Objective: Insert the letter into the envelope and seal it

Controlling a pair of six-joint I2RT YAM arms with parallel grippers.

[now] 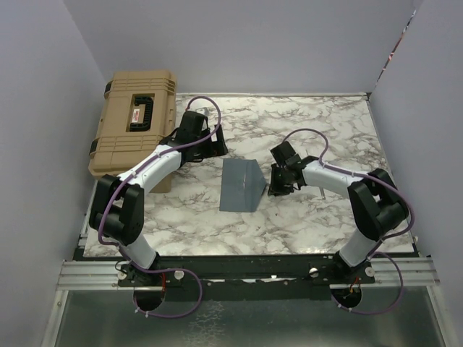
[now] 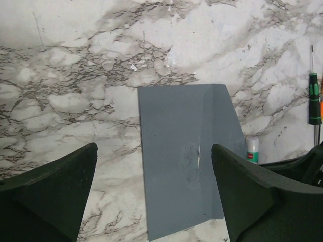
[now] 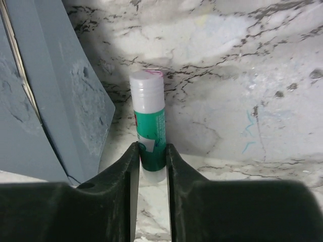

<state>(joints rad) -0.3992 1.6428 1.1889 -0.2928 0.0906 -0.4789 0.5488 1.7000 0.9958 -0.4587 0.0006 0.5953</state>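
Marble table (image 1: 325, 123), tan case (image 1: 137, 130) at far-left corner. Envelope (image 1: 242, 186) mid-table, flap half up; pale line at fold, maybe letter (image 3: 22, 70). L gripper (image 2: 154, 147) wide open near case. R gripper (image 3: 151, 146) pinching glue stick (image 3: 149, 116) beside envelope.

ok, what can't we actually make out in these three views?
1. Tan paper letter: unseen in every view; the slate-grey paper envelope may hide it, only a pale sliver at its flap, right wrist view.
2. Green-and-white plastic glue stick: label partly behind the right fingers, which also cover it in the top view.
3. Green-handled metal screwdriver: whole, just inside the left wrist view's right edge.
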